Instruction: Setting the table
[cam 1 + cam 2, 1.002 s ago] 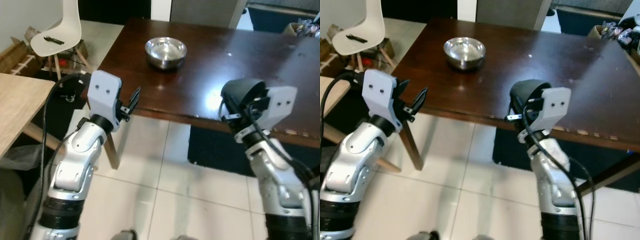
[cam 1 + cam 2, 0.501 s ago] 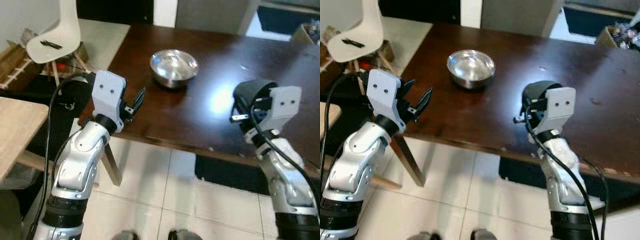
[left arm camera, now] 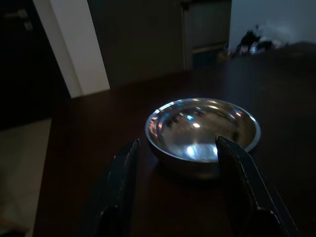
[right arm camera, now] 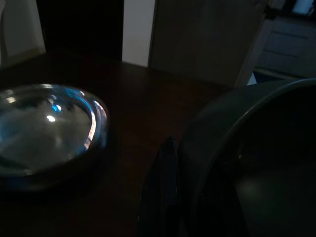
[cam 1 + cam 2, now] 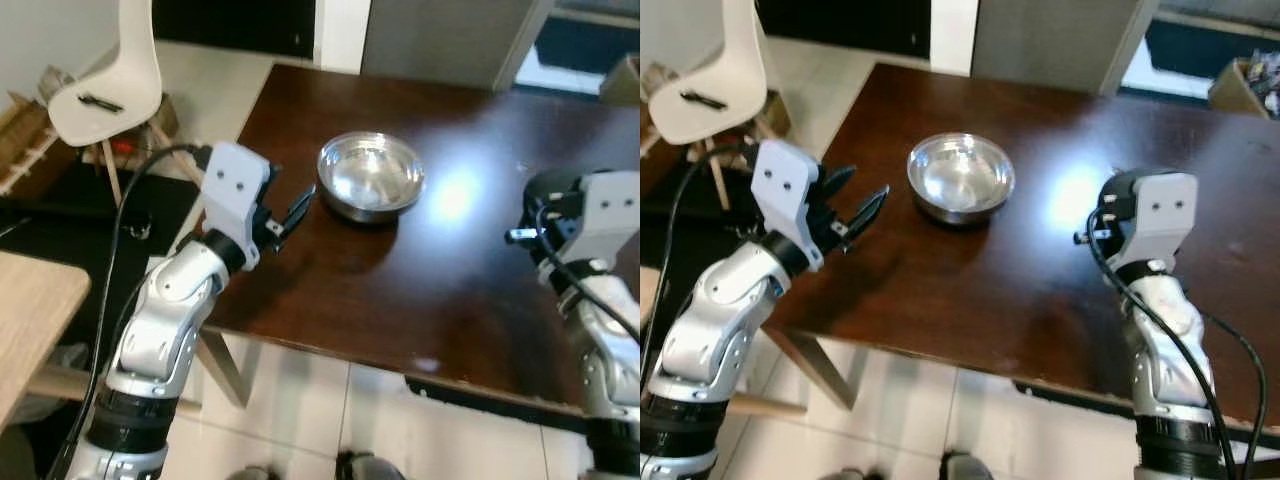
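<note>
Above a dark wooden table (image 5: 1040, 300), the left gripper (image 5: 855, 215) hovers with its two black fingers spread wide, holding nothing and touching nothing, its tips aimed at a steel bowl (image 5: 961, 177). Seen from the left wrist, the bowl (image 3: 202, 131) sits framed between the parted fingers (image 3: 123, 182), close ahead but apart from them. It rests upright on the tabletop near the far left corner, between the two arms. To its right, the right gripper (image 5: 545, 215) is raised over the table and clamped on a dark round bowl (image 5: 550, 195); in the right wrist view one finger (image 4: 165, 182) presses against the outside of that dark bowl's wall (image 4: 237, 148). A white chair (image 5: 110, 75) stands on the floor beyond the table's left end.
</note>
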Robot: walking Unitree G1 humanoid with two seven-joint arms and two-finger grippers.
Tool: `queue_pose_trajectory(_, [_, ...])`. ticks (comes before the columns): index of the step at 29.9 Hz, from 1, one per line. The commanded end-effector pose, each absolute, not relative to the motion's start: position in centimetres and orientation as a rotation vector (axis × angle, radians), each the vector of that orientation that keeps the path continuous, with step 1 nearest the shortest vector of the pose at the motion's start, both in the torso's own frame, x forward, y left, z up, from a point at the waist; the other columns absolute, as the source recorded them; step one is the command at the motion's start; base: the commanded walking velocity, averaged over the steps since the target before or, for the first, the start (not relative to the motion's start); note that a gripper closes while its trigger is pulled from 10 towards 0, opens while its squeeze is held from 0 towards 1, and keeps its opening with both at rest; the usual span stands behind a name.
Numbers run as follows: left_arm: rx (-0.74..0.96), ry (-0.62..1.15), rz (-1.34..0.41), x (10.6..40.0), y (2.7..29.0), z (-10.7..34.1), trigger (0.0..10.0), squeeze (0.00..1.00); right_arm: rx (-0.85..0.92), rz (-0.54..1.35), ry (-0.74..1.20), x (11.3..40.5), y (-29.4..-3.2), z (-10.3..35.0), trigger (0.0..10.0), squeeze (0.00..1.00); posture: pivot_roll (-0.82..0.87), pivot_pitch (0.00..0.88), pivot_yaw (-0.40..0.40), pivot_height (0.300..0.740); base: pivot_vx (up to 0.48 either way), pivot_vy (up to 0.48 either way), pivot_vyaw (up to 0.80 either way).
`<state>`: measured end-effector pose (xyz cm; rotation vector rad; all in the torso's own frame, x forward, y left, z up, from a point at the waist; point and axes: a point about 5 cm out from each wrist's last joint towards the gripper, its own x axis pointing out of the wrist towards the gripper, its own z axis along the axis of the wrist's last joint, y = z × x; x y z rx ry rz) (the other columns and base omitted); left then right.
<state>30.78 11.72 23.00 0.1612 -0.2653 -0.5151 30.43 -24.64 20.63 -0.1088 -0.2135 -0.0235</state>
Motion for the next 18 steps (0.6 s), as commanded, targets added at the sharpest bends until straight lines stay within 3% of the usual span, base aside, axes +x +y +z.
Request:
queue_pose_trajectory(1, [0.147,-0.235,-0.527,30.64,11.75,22.41,10.0,0.00,-0.085,-0.028,-0.202,30.17,-24.69,20.16,10.0,0.00,-0.11,0.082,0.046,0.740,0.000,0.000,-0.80])
queue_pose_trajectory(15, [0.137,-0.232,-0.508,30.82,12.03,22.50,10.0,0.00,-0.141,0.038,-0.169,30.36,-24.73,20.38,10.0,0.00,-0.11,0.081,0.045,0.740,0.000,0.000,0.00])
queue_pose_trajectory(18, [0.132,-0.228,-0.500,30.86,12.22,22.55,10.0,0.00,-0.221,0.135,-0.085,30.56,-24.56,19.62,10.0,0.00,-0.11,0.085,0.048,0.740,0.000,0.000,0.00])
